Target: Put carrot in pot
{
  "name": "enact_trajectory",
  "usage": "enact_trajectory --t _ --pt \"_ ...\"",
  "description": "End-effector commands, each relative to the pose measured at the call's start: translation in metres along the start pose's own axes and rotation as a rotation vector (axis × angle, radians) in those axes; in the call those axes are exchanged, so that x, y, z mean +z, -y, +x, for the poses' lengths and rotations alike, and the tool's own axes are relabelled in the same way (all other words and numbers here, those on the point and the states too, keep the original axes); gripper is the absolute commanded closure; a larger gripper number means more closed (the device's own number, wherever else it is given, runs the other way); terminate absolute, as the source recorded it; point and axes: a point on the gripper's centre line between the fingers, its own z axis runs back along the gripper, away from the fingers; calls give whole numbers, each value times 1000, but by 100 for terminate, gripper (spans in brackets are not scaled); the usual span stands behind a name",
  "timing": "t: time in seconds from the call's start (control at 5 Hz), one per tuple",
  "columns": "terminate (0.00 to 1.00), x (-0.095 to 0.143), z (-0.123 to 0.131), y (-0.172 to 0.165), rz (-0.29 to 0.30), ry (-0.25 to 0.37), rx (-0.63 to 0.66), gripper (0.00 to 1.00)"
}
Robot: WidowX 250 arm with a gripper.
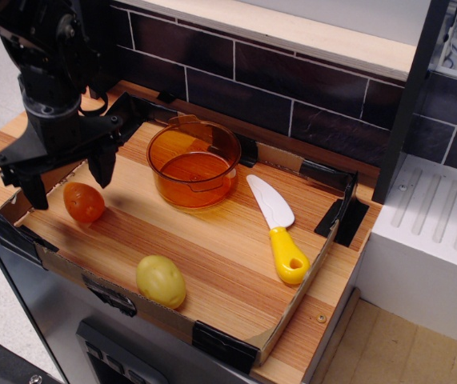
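The carrot (83,202) is a small glossy orange egg-shaped toy lying at the left end of the wooden tray. The pot (194,163) is a round translucent orange plastic pot standing empty at the back middle of the tray. My black gripper (66,185) is open, its two fingers (102,168) spread wide and pointing down. It hangs just above the carrot, one finger on each side, not touching it.
A pale yellow potato toy (161,281) lies near the tray's front edge. A white-and-yellow toy knife (278,228) lies right of the pot. Low cardboard walls (302,292) rim the tray. A dark tiled wall (292,88) stands behind, a white unit (432,240) to the right.
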Motion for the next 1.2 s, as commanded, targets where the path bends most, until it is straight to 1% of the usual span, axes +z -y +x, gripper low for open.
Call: enact_trajectory --t 0.0,0.2,0.4,0.8,1.0 --pt "0 -8 -5 6 -2 15 38 0" --pt "0 -13 -10 7 6 11 43 0" --pt "0 -15 -13 9 10 11 49 100" --pt "0 -14 -14 8 7 15 64 100" --pt "0 12 -5 10 -19 22 117 100"
